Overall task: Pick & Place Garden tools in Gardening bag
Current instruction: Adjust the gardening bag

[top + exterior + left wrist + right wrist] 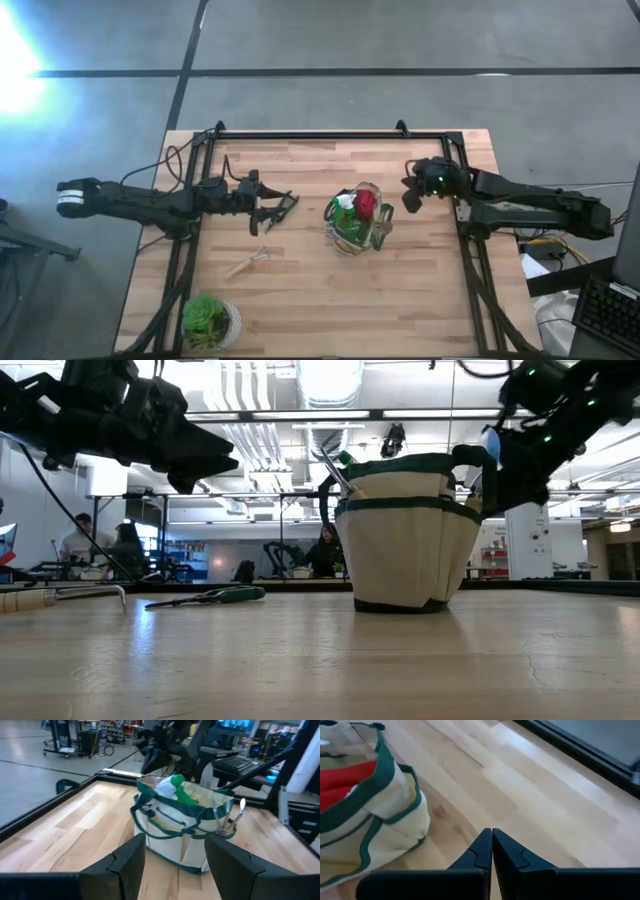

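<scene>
Strong glare top-left of high view; wrist views soft, perhaps defocused.

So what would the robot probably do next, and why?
Probably lower the left gripper onto the black pruners lying just beneath it. Its fingers are open and empty, and the pruners and a wooden-handled tool are still on the table, outside the gardening bag. The right gripper is moving, shut, beside the bag.

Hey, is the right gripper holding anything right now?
No, the right gripper has its fingers pressed together with nothing between them, above bare table beside the gardening bag.
</scene>
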`<state>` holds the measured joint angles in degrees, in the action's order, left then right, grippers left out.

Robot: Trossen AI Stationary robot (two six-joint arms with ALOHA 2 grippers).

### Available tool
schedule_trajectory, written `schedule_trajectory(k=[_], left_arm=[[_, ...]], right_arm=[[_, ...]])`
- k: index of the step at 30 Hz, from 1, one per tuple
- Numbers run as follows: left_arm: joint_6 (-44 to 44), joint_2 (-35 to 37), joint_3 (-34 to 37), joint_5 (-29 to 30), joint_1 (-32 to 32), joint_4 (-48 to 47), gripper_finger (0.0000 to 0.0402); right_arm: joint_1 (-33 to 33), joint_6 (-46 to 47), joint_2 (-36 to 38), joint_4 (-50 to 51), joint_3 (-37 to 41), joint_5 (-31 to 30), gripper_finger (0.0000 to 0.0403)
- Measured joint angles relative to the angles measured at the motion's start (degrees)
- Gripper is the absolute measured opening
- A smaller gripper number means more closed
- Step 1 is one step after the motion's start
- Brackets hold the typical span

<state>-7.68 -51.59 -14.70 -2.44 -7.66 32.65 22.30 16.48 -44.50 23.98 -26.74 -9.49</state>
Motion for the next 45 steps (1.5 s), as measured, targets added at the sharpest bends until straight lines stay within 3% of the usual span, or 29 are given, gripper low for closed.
schedule_trajectory(k=[8,17,21,27,31,40,45], left_arm=[[-0.37,0.02,0.00,-3.84,0.29,2.06,0.0207],[-1.62,0.00,0.00,-5.52,0.56,2.26,0.0202],[-0.38,0.00,0.00,-5.67,2.40,2.28,0.0157],[0.44,-0.02,0.00,-5.68,7.59,2.28,0.0028],[1.98,-1.13,0.00,-5.10,11.37,2.40,0.0008],[3.17,-12.84,-0.37,-4.17,15.52,10.18,0.0003],[4.69,-23.12,-6.56,-6.73,16.05,10.92,0.0002]], right_arm=[[7.21,-6.57,-10.71,-10.94,0.04,12.14,0.0008],[8.08,-11.01,-18.43,-18.48,0.09,14.48,0.0008],[8.76,-12.08,-20.16,-20.66,0.09,14.66,0.0008],[11.31,-13.52,-21.32,-22.18,-0.44,14.66,0.0008],[13.18,-14.37,-21.30,-23.56,-1.51,16.15,0.0008],[15.76,-16.99,-21.28,-24.38,-4.08,25.91,0.0008],[16.00,-17.24,-21.73,-24.66,-4.76,30.49,0.0008]])
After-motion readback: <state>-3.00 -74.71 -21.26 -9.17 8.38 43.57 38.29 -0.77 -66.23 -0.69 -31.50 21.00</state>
